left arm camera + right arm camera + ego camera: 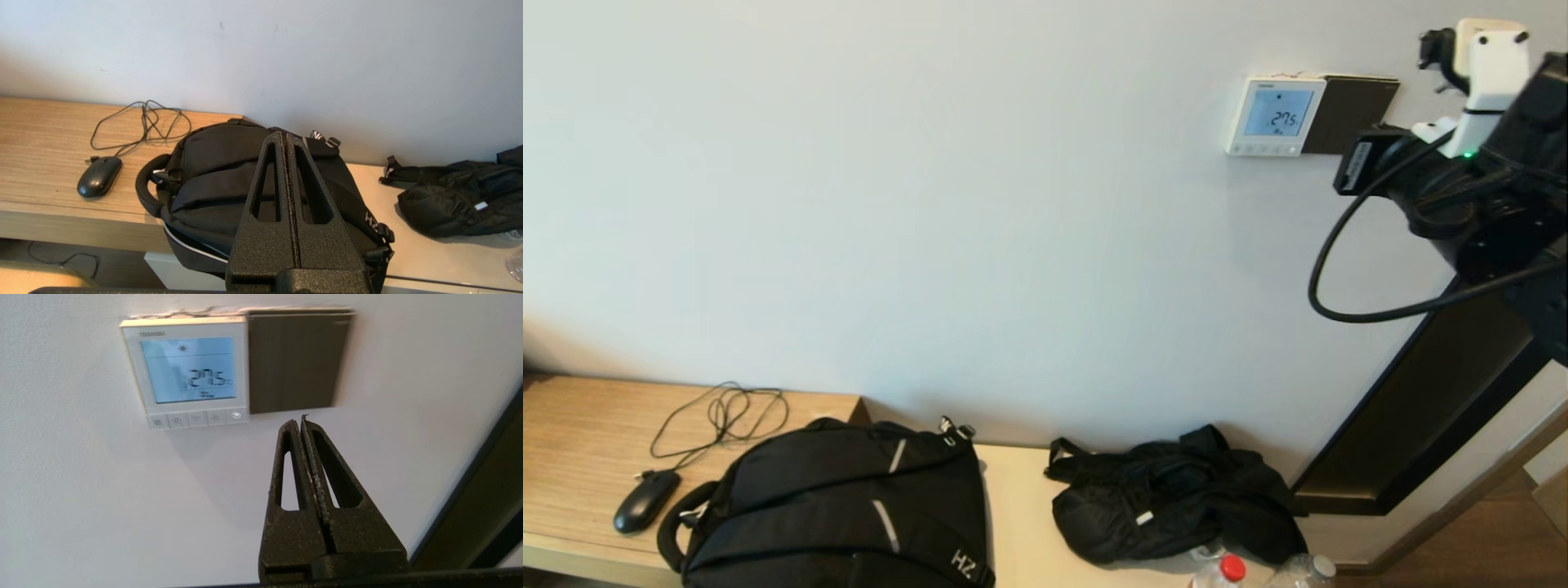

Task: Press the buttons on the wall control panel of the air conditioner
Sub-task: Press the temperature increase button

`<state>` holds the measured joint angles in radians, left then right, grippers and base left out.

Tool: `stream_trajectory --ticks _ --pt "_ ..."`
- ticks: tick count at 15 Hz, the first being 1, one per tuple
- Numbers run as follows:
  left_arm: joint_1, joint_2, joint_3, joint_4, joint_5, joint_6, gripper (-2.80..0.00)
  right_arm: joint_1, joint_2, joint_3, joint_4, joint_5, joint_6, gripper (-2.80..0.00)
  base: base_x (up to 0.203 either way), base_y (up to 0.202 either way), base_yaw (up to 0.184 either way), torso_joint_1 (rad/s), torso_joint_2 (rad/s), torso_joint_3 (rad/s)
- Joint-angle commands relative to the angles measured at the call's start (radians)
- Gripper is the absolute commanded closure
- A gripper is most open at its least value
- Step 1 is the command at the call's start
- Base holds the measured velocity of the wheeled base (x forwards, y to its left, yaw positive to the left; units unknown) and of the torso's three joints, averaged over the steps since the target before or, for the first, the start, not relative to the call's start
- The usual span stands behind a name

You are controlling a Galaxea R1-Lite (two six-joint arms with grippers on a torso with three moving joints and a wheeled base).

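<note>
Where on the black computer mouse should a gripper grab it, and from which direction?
Grip the mouse across its narrow middle, coming from above. It lies flat on the wooden desk with both long sides open; its cable trails off the end nearer the wall, so stay clear of that end.

control panel (186, 371): white, wall-mounted, screen lit | buttons (198, 419): bottom row

Head cam wide on wall; R wrist cam near panel (186, 371), both share it.
</note>
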<state>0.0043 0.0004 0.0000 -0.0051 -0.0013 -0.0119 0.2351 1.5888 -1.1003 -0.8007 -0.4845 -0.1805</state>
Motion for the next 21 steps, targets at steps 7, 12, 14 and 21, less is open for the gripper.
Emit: stream_trajectory --ticks 7,12,14,21 --pt "0.000 0.000 0.000 -0.001 0.000 0.000 0.00 0.034 -0.159 0.107 0.118 0.016 -0.015 0.00 0.000 0.000 0.000 0.000 0.00 0.000" --pt "0.000 0.000 0.000 0.000 0.000 0.000 0.00 0.052 0.080 -0.119 0.112 0.014 -0.007 0.00 0.000 0.000 0.000 0.000 0.00 0.000" --pt "0.000 0.000 0.000 -0.001 0.000 0.000 0.00 0.053 0.163 -0.196 0.098 0.011 -0.005 0.00 0.000 0.000 0.000 0.000 0.00 0.000" --pt "0.000 0.000 0.000 -0.001 0.000 0.000 0.00 0.052 0.339 -0.329 0.021 0.013 -0.008 0.00 0.000 0.000 0.000 0.000 0.00 0.000"
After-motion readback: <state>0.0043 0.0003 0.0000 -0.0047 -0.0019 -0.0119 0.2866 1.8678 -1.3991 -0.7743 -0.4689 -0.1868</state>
